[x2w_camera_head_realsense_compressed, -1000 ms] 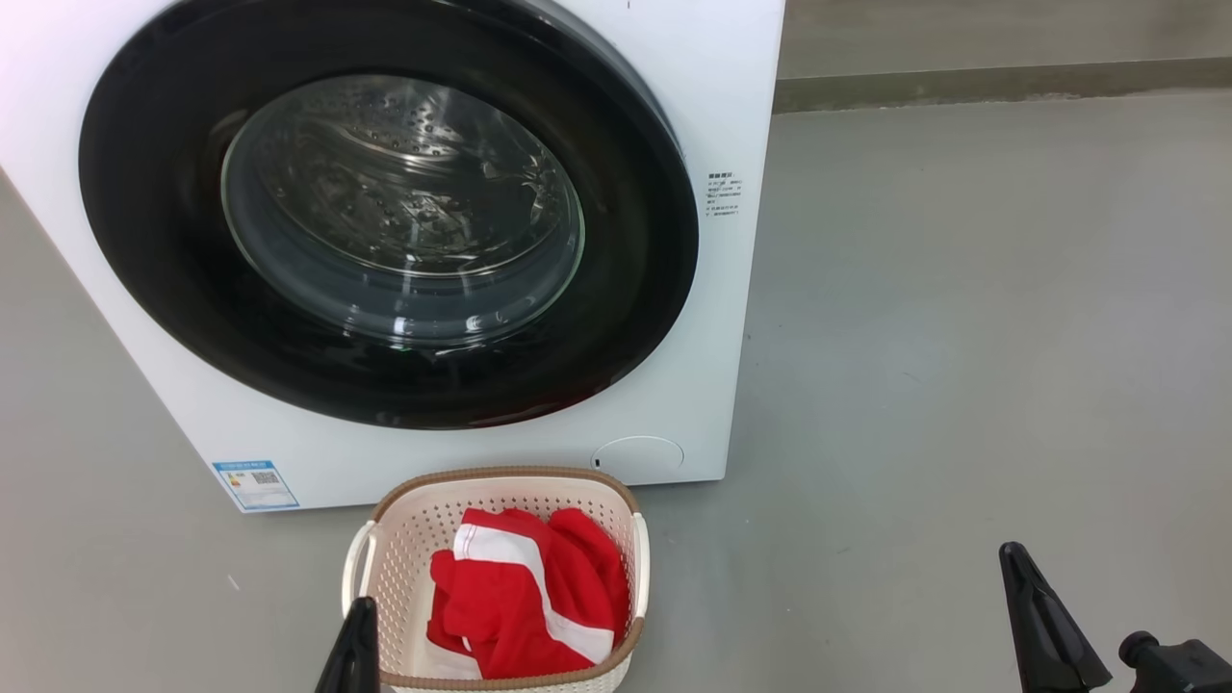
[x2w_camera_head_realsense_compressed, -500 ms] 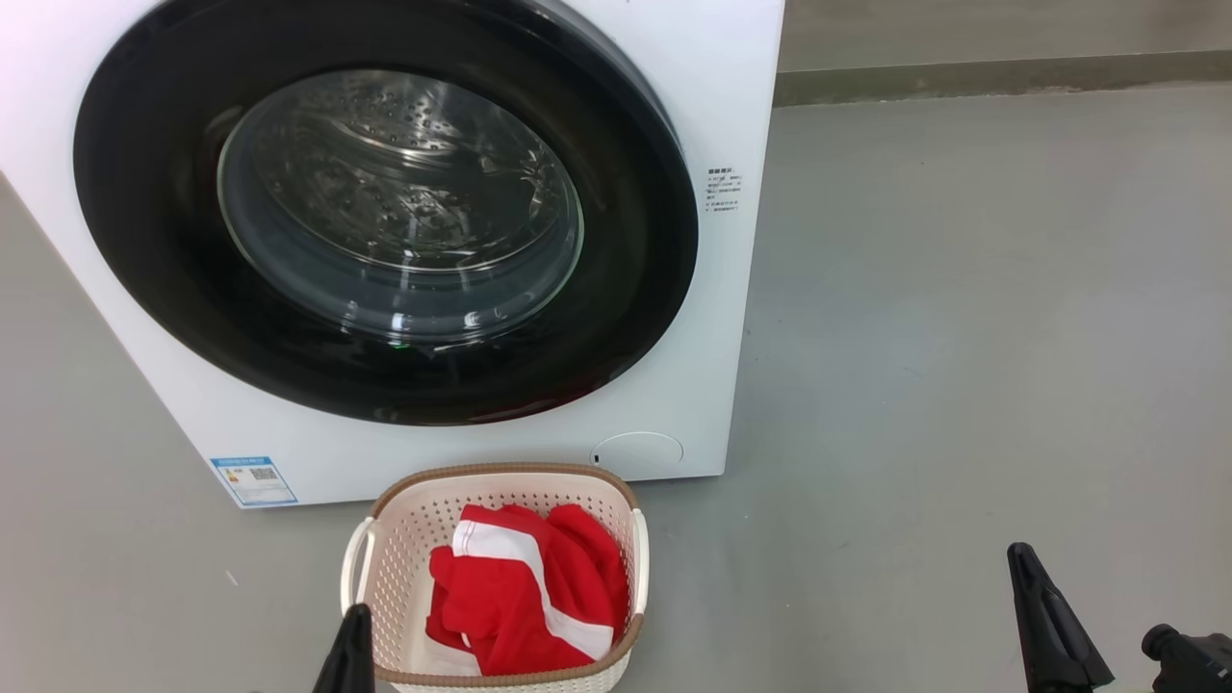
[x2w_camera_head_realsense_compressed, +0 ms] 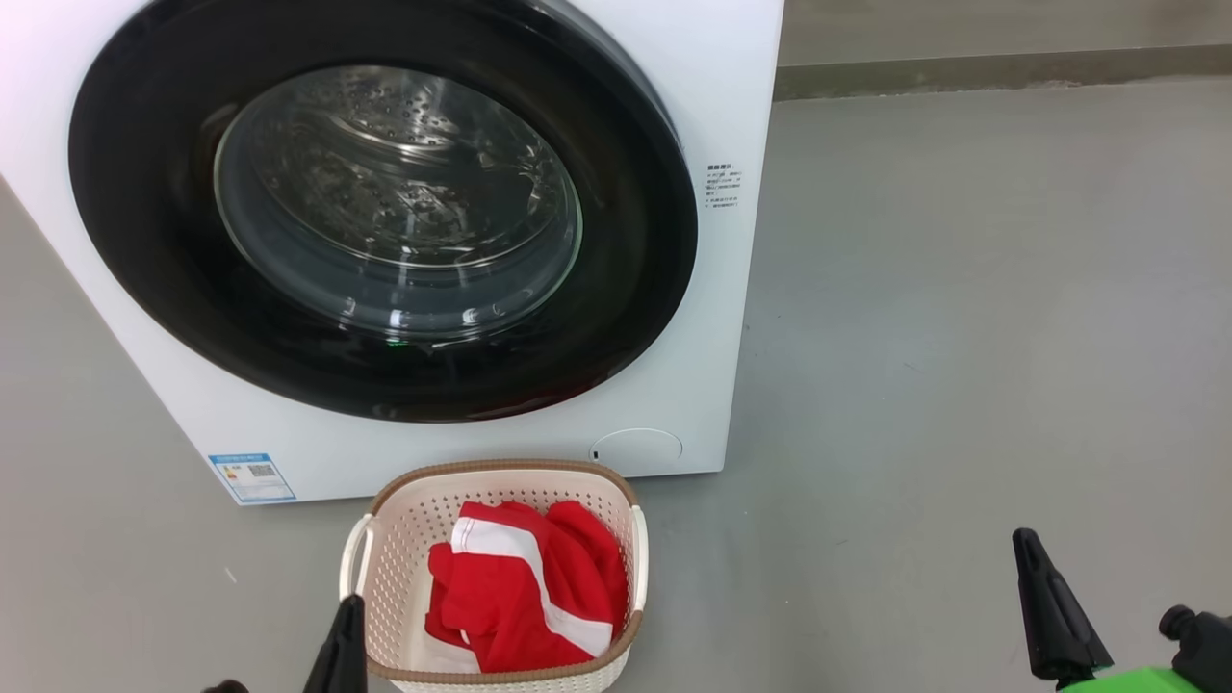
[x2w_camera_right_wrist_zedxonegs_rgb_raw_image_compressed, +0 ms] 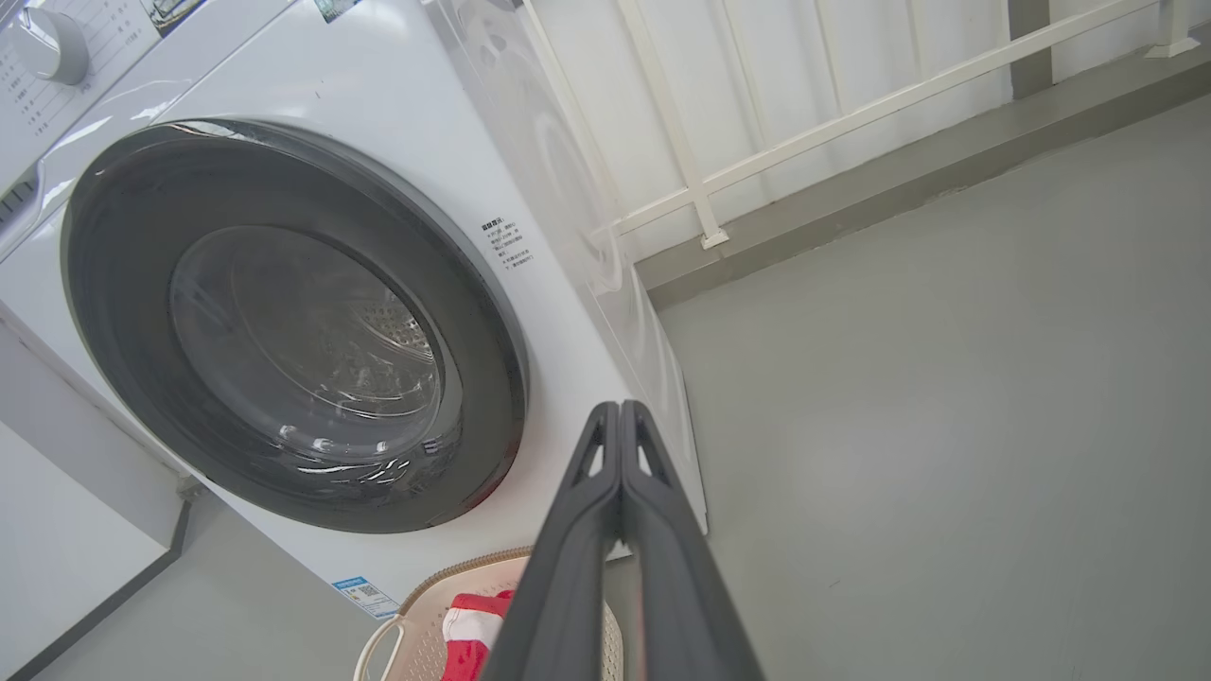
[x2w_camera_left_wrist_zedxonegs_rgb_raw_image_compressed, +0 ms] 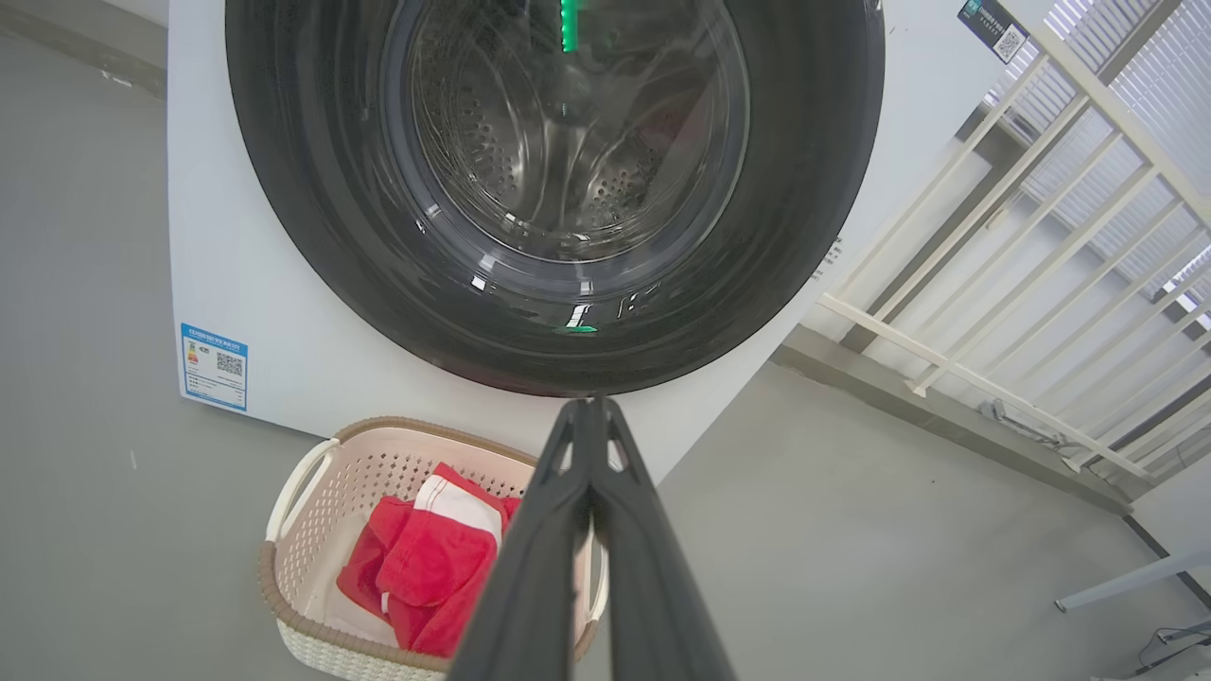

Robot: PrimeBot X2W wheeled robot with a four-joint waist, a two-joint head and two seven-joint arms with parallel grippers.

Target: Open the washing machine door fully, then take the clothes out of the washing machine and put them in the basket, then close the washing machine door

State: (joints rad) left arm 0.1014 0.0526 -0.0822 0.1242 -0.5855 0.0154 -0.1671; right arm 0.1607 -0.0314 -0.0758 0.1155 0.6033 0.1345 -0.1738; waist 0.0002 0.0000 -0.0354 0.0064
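Plain indoor laundry area (bare, utilitarian); front-loading washing machine (x2w_camera_head_realsense_compressed: 731, 318) on grey floor (x2w_camera_head_realsense_compressed: 962, 337); white railing (x2w_camera_right_wrist_zedxonegs_rgb_raw_image_compressed: 701, 194) along pale wall (x2w_camera_right_wrist_zedxonegs_rgb_raw_image_compressed: 908, 38).

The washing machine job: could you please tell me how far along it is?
Done: the clothes lie in the basket, and the washing machine door sits shut on the washing machine. In hand: nothing; the left gripper and right gripper are shut, empty. Left: seemingly nothing.
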